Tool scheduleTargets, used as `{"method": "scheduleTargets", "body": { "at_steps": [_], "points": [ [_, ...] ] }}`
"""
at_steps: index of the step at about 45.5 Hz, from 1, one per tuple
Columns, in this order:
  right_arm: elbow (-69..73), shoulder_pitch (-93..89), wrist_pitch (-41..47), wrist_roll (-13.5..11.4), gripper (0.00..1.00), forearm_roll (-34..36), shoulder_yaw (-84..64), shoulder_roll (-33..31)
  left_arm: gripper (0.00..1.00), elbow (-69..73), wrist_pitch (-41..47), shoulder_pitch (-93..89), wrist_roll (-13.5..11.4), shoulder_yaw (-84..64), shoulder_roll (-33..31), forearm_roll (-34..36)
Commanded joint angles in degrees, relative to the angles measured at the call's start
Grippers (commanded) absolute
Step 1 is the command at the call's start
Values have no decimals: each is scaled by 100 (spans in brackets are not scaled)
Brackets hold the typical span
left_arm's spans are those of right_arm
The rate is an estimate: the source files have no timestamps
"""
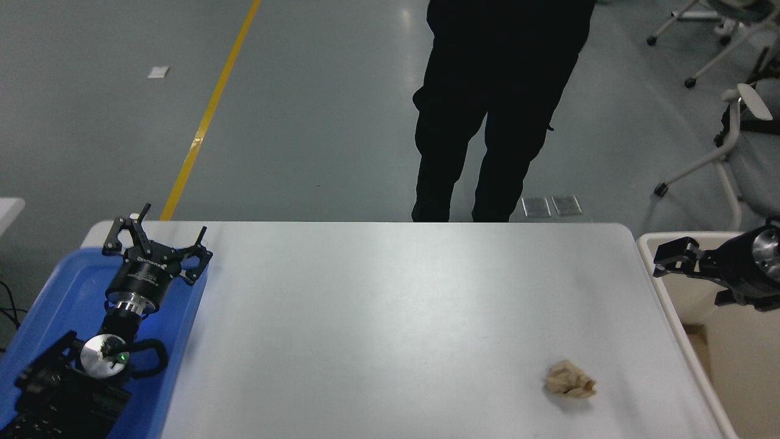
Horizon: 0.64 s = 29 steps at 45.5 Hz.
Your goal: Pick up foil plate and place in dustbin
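Note:
The foil plate is out of view in the head view. The cream dustbin (743, 378) stands off the table's right edge, with a brownish inside. My right gripper (663, 262) comes in from the right edge and hovers over the dustbin's far left corner, pointing left toward the table; it holds nothing that I can see. My left gripper (155, 236) is parked open and empty over the blue tray (61, 292) at the lower left.
A small crumpled tan paper wad (570, 379) lies on the white table (390, 305) at the front right. A person in black (493, 110) stands at the table's far edge. Office chairs (740, 140) stand at the upper right.

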Motion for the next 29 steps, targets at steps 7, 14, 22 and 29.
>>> {"method": "scheduleTargets", "body": {
  "at_steps": [7,14,22,29],
  "points": [
    [590,1941,1325,12,100,93,-184,1042,99,0,0,1,0,0,2,-7],
    [696,2505,1325,12,100,541,-193,1218,99,0,0,1,0,0,2,-7],
    [696,2558,1325,12,100,577,-35,1315,99,0,0,1,0,0,2,-7],
    [687,2531,1325,12,100,568,9,1438,99,0,0,1,0,0,2,-7]
  ]
}}
